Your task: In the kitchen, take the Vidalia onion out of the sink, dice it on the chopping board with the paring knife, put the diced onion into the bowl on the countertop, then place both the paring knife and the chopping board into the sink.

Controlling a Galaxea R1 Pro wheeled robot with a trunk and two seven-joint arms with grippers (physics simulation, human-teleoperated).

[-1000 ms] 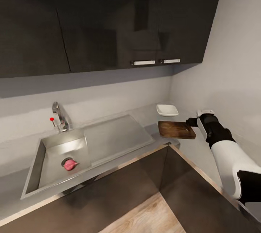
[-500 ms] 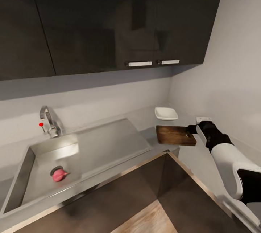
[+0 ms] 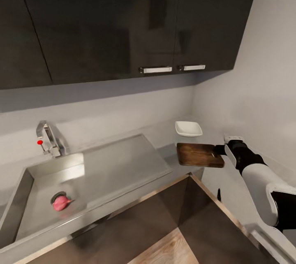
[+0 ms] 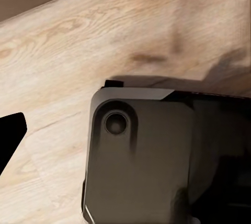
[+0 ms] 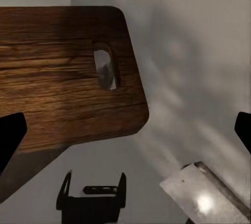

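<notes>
The pinkish Vidalia onion (image 3: 61,202) lies in the steel sink (image 3: 115,161), beside the round drain. The brown chopping board (image 3: 200,155) (image 5: 63,77) rests on the grey countertop (image 3: 164,130). Just behind it sits the white bowl (image 3: 188,128). My right gripper (image 3: 220,149) (image 5: 125,135) hovers open at the board's slotted end, fingers spread wide and holding nothing. My left gripper (image 4: 125,140) hangs open over the wood floor. The paring knife is out of view.
A chrome tap (image 3: 47,137) with a red knob stands behind the sink. Dark wall cabinets (image 3: 123,25) hang overhead and a white wall (image 3: 255,99) closes the right side. A small dark sliver (image 3: 218,195) stands on the countertop by my right arm. Dark base cabinets (image 3: 172,214) lie below.
The whole picture has shifted, with the sink and tap sliding left, so the camera has moved. My right gripper has sunk slightly at the board's slotted end.
</notes>
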